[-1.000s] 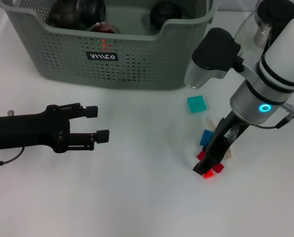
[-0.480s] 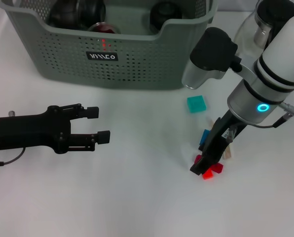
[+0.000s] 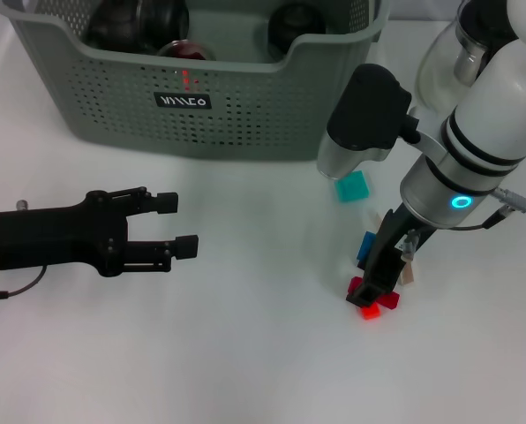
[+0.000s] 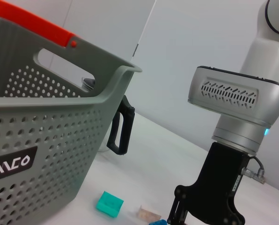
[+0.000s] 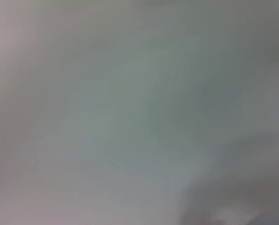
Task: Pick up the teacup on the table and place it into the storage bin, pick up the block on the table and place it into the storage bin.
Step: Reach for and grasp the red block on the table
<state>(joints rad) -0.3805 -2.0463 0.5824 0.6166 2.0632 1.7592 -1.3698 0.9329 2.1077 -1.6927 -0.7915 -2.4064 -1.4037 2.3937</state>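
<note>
While the right claw [image 3: 375, 296] stands down among the red blocks [image 3: 376, 302] on the desk [image 3: 245, 353], whether it grips one I cannot tell. A good pick means a straight lift before swinging far-left to the bin [image 3: 245, 115], clearing its near rim. The teapot [image 3: 462, 53] crowds the far right. The left claw [image 3: 182, 223] hangs released, well left.

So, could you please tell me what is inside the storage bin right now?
The storage bin holds dark rounded items, one showing a red patch. Its perforated wall covers their lower parts, so I cannot say what they are or how many there are.
</note>
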